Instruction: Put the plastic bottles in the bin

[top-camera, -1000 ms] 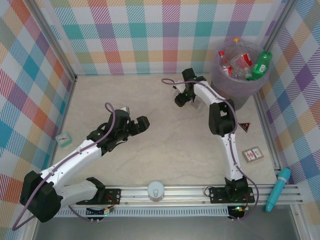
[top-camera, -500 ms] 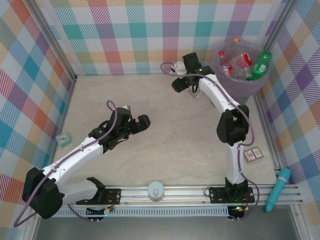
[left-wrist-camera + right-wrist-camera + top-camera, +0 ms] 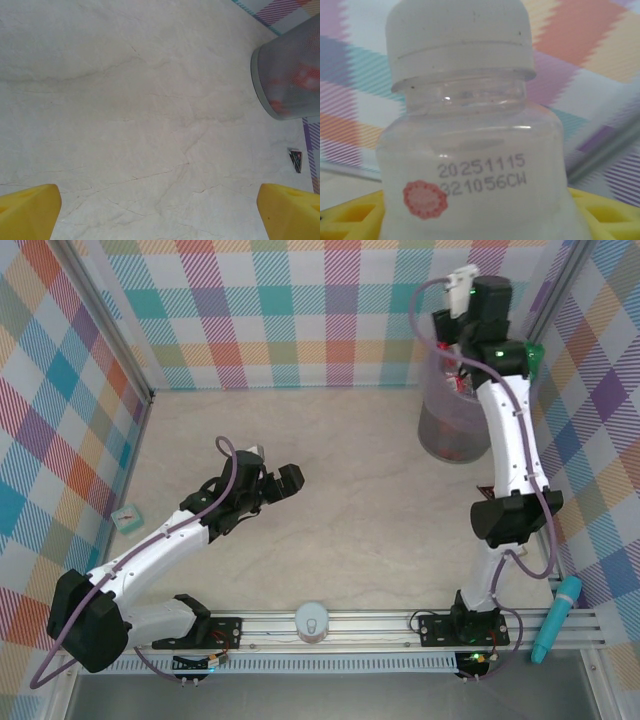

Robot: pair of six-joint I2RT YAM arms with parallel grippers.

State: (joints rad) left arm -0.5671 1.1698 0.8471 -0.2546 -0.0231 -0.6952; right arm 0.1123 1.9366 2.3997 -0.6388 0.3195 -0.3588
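Clear plastic, white cap. Item 1: a small clear plastic bottle with a white screw cap (image 3: 465,150) is standing upright between the yellow fingers (image 3: 612,215) of the right pincer (image 3: 480,217), which is gripping it at a middling width.

Change: a second ago the right pincer was working low over the pale marbled table (image 3: 330,540), with the round translucent grey-purple plastic bin (image 3: 448,430) off to its right. Now it is hanging high, with the bin's mouth directly beneath it, and its jaws have been narrowing onto the bottle. Judgement: the carry is ending and only the release is remaining for this bottle.

Item 2: the left pincer (image 3: 160,212) is waiting with fingers spread wide and nothing between them. The bin is lying ahead of it and to its right.

Writing: the bottle's shoulder is showing "20251115" above "321056CW". A round red stamp is sitting left of the code, and its lettering is unreadable. No brand is showing. Red labels (image 3: 305,75) are glowing through the bin wall, too blurred to read.
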